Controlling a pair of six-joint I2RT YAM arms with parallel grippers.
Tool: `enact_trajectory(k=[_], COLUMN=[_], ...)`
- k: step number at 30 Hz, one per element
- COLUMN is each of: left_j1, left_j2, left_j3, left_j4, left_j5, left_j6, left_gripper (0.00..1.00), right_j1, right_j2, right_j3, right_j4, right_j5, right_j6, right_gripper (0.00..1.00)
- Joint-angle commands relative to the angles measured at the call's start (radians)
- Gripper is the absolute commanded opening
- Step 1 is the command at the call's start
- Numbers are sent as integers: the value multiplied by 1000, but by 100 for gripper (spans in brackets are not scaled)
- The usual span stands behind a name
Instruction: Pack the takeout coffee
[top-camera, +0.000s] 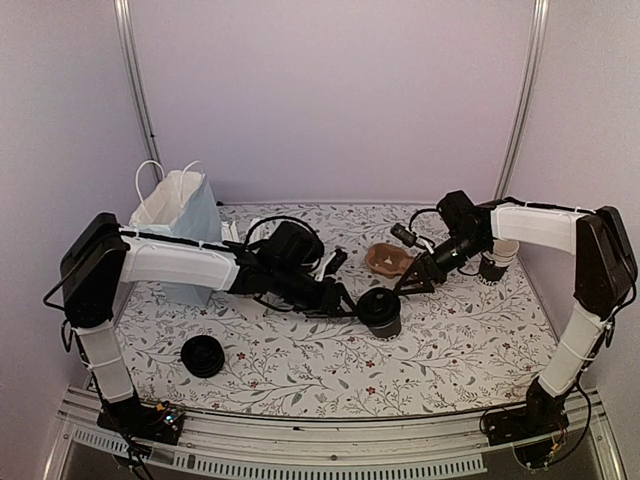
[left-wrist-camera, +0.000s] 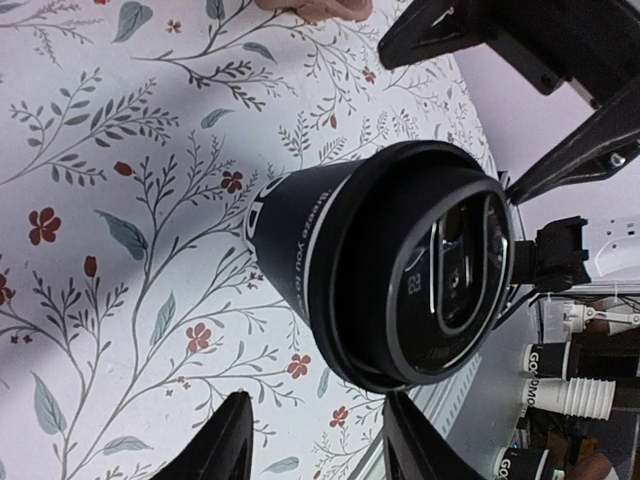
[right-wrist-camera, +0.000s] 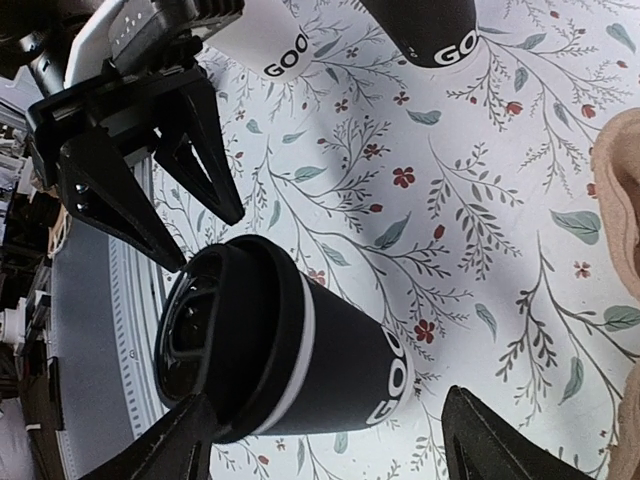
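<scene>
The takeout coffee (top-camera: 380, 312), a black paper cup with a black lid, stands upright on the floral table between my two grippers. My left gripper (top-camera: 345, 297) is open just left of it. In the left wrist view the cup (left-wrist-camera: 390, 265) sits beyond the open gripper (left-wrist-camera: 315, 445), not between the fingers. My right gripper (top-camera: 408, 287) is open just right of and above the cup. In the right wrist view the cup (right-wrist-camera: 300, 350) lies between the wide-spread fingers of that gripper (right-wrist-camera: 330, 445); one fingertip (right-wrist-camera: 165, 450) is close to the lid and the other stands apart.
A white paper bag (top-camera: 175, 215) stands open at the back left. A low pile of loose black lids (top-camera: 203, 355) lies front left. A brown cardboard holder (top-camera: 387, 258) lies behind the cup. A stack of unlidded cups (top-camera: 497, 258) stands at the right.
</scene>
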Motion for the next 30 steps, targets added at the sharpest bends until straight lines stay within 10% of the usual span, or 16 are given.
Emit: enact_trajectory(k=[1, 30], left_j1=[11, 9], left_j2=[31, 128], left_j3=[40, 140], left_j4=[14, 64], left_j5=[21, 75], left_j6=[11, -2], left_gripper=[46, 44], right_j1=[5, -45], right_j2=[35, 142], right_j3=[-4, -64], right_j4=[-2, -34], right_j5=[-91, -74], right_j6=[27, 43], right_gripper=[80, 34])
